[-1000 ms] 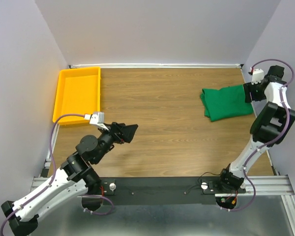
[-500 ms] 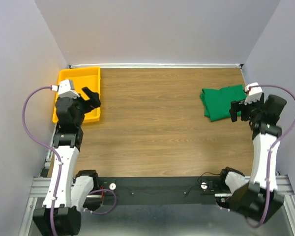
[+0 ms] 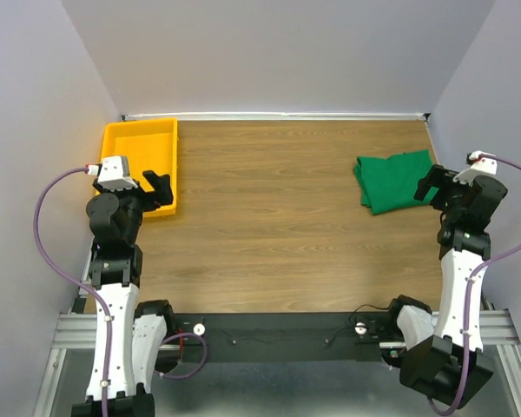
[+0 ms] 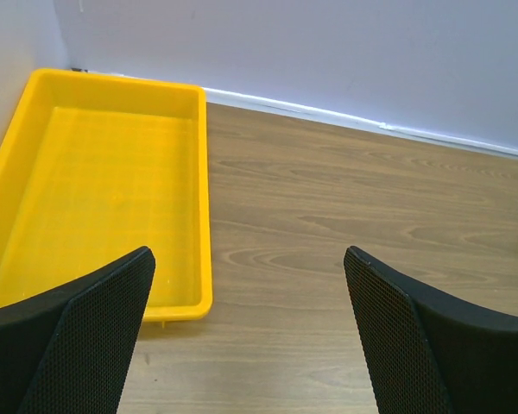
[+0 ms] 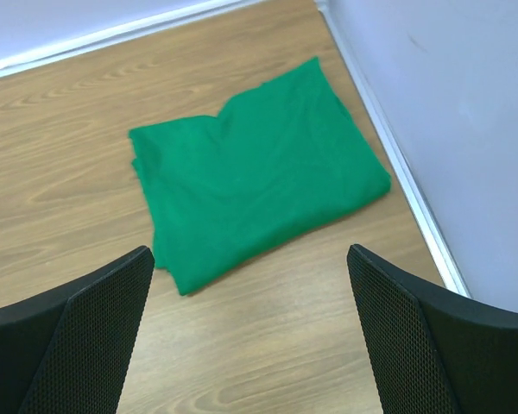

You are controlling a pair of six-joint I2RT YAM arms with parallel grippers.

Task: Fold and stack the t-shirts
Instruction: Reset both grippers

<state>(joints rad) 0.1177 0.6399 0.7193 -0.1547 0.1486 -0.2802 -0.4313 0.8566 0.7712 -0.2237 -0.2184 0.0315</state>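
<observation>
Both arms swung back to their sides just now; left gripper and right gripper gape wide, empty. Green t-shirt lies folded near the desk's far right corner. I'd retreat high so nothing snags that fold.

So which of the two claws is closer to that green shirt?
Right. The right gripper hovers open just beside the green t-shirt; the left gripper is across the table, by the yellow tray.
</observation>
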